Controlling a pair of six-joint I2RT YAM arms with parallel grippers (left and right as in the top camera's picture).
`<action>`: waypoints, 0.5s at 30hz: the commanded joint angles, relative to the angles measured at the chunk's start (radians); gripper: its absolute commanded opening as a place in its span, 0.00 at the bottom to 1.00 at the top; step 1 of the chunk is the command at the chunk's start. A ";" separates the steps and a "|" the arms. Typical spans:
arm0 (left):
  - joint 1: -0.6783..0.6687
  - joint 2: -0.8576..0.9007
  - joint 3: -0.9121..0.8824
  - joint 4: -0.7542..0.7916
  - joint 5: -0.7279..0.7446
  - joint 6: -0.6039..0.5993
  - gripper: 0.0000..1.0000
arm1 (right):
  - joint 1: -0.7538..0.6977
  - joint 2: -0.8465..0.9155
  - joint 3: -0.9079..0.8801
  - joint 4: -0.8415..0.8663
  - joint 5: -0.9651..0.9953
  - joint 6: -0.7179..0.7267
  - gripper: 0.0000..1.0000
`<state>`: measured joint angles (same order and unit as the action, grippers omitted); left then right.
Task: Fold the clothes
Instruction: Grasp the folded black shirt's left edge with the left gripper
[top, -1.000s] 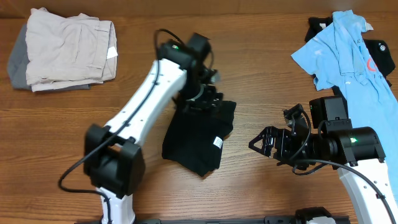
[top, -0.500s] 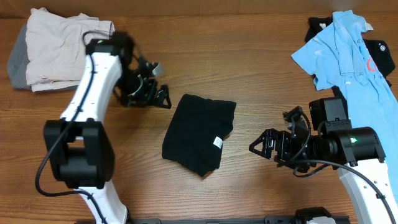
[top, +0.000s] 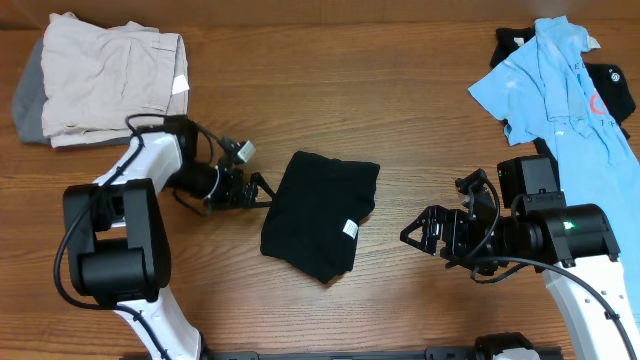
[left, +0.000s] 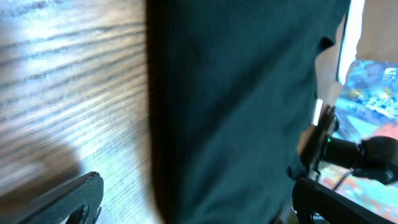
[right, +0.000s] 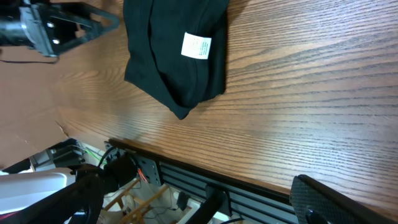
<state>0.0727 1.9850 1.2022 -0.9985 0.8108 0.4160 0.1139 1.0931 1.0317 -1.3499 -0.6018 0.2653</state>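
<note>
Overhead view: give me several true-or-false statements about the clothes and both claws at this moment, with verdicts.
1. The black shirt lies folded in a compact bundle on the table. True.
2. The left claw is shut on the black shirt. False: it is open beside the shirt's nearest edge and grips nothing.
3. The light blue polo is neatly folded. False: it lies spread out and unfolded near the table's edge.
4. The right claw is open and clear of the black shirt. True.
5. A folded beige garment sits in the upper left corner of the overhead view. True.
</note>
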 joint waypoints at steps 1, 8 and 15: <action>-0.002 -0.016 -0.050 0.055 0.055 -0.048 1.00 | 0.005 -0.002 0.000 -0.003 -0.003 -0.007 1.00; -0.011 -0.016 -0.090 0.153 0.056 -0.111 1.00 | 0.005 -0.002 0.000 -0.007 -0.003 -0.007 1.00; -0.093 0.020 -0.090 0.247 0.055 -0.241 1.00 | 0.005 -0.002 0.000 -0.007 -0.003 -0.004 1.00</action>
<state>0.0261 1.9785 1.1282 -0.7719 0.8917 0.2546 0.1139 1.0931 1.0317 -1.3582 -0.6018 0.2653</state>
